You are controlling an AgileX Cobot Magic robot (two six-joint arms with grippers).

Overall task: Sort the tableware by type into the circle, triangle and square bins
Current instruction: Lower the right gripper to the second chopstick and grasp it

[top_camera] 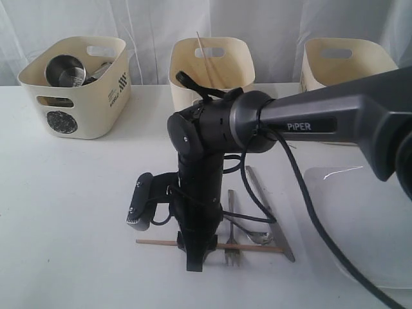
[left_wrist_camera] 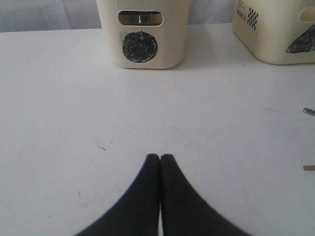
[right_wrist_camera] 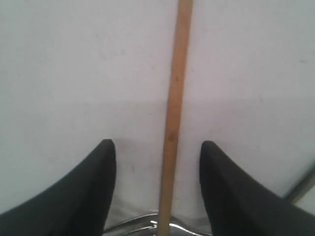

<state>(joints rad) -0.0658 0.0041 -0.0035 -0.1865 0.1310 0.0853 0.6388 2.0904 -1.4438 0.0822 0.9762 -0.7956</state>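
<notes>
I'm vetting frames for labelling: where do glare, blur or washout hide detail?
Exterior view: the white plate nearly washes into the table, one glare streak on it. Right wrist view: chopstick soft, fingers blurred. Left wrist view: circle bin sharp.

The right end effector (right_wrist_camera: 156, 143) points down, jaws spread wide — left end effector (left_wrist_camera: 160, 158) pressed closed, apparently held level.
</notes>
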